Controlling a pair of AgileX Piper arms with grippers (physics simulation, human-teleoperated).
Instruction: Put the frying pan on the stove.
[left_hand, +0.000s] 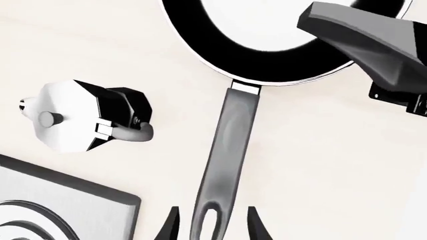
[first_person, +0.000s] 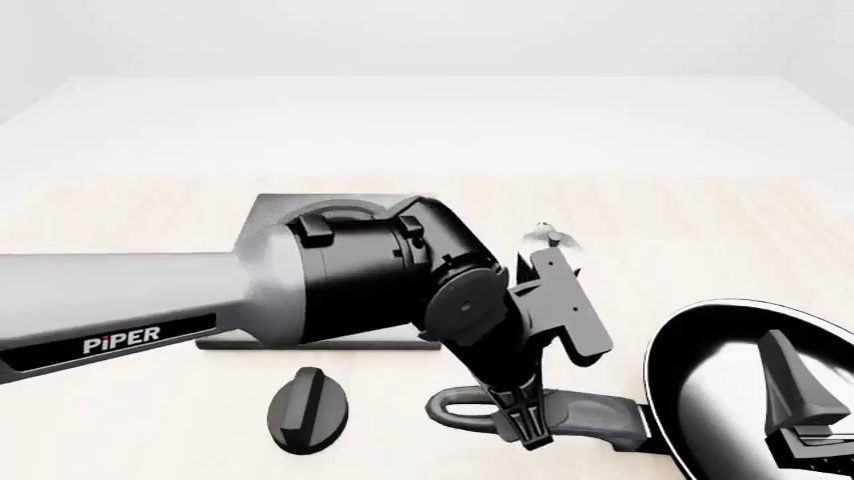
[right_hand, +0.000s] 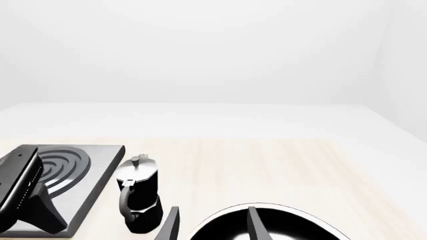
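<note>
The frying pan (left_hand: 267, 62) is glossy black, and its long grey handle (left_hand: 230, 140) ends in a loop. In the front view the pan (first_person: 714, 360) lies at the near right of the table. My left gripper (left_hand: 213, 227) is open, one finger on each side of the handle's loop end with gaps showing; from the front it (first_person: 523, 425) points down at the handle. The right gripper (first_person: 801, 400) hovers open over the pan's bowl (right_hand: 287, 225), holding nothing. The stove (right_hand: 67, 170), a grey plate with ring burner, lies left of the pan, largely hidden by my left arm in the front view.
A small moka pot (right_hand: 137, 195) stands between the stove and the pan, close to the handle (left_hand: 80, 117). A black oval knob (first_person: 310, 408) lies in front of the stove near the table's front edge. My left arm (first_person: 200, 300) spans the left half of the scene.
</note>
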